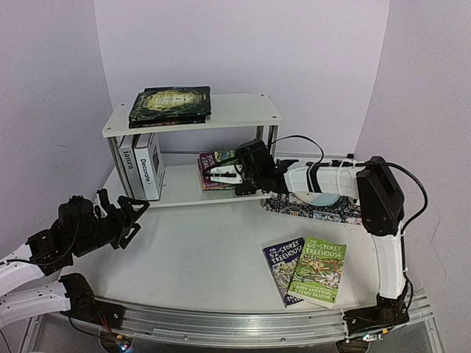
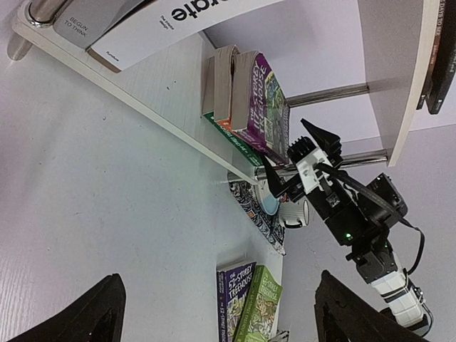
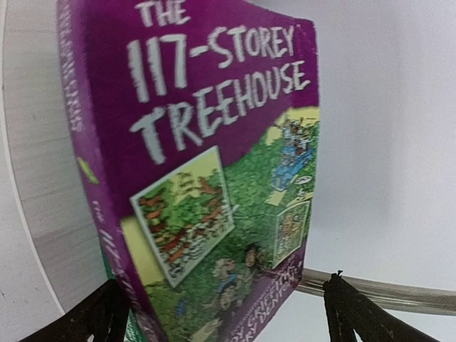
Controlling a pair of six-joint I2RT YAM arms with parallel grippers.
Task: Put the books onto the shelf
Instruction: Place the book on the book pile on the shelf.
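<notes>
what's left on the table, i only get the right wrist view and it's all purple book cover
observer: a purple paperback and a green paperback, flat, side by side at the table's near right
operator: is the left gripper carrying anything
observer: no, the left gripper is open and empty, in front of the shelf's left end
operator: what's on top of the shelf
observer: dark-covered books stacked flat at its left end

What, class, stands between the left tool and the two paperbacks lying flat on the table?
Nothing visible does. Only bare table lies between the open left tool and the purple paperback, with the green paperback right beside it.
</notes>
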